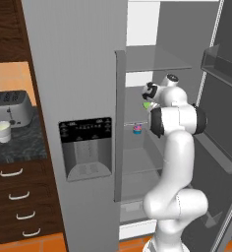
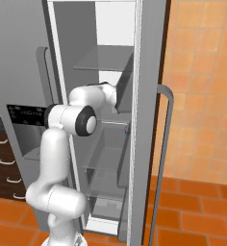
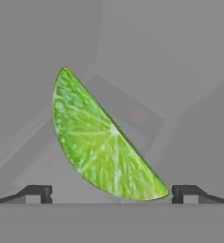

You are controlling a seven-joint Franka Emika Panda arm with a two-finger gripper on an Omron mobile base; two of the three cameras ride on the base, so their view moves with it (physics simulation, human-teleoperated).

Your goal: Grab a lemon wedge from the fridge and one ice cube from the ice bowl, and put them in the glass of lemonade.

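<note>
- Left base view: fridge [image 1: 78, 74] with right door swung open, arm reaching into the middle shelves; a sliver of green, the wedge [image 1: 147, 105], just beside the wrist, on a glass shelf.
- Same view, left of the fridge: toaster [image 1: 10, 108] on a dark counter [image 1: 19, 147], glass [image 1: 2, 131] of pale liquid in front of it, drawers [image 1: 19, 202] beneath.
- Also there: a small pink-and-blue cupcake [image 1: 137, 129] on the shelf below the wedge.
- Right base view: open door edge hiding the hand, long handle off to the right; cupcake [image 2: 127, 129] barely a speck at the door's edge; orange tiled wall and floor.
- Hand view: wedge [image 3: 98, 142] close up, bright yellow-green, half-moon cut with pale radiating segments and a thin darker rind, tilted, between the two fingertips [image 3: 38, 193].
- Gripper [image 3: 111, 194] spread wide, tips just to either side of the wedge, not clamped on it.
- Black dispenser panel [image 1: 85, 147] with tiny pale marks, too small to read.
</note>
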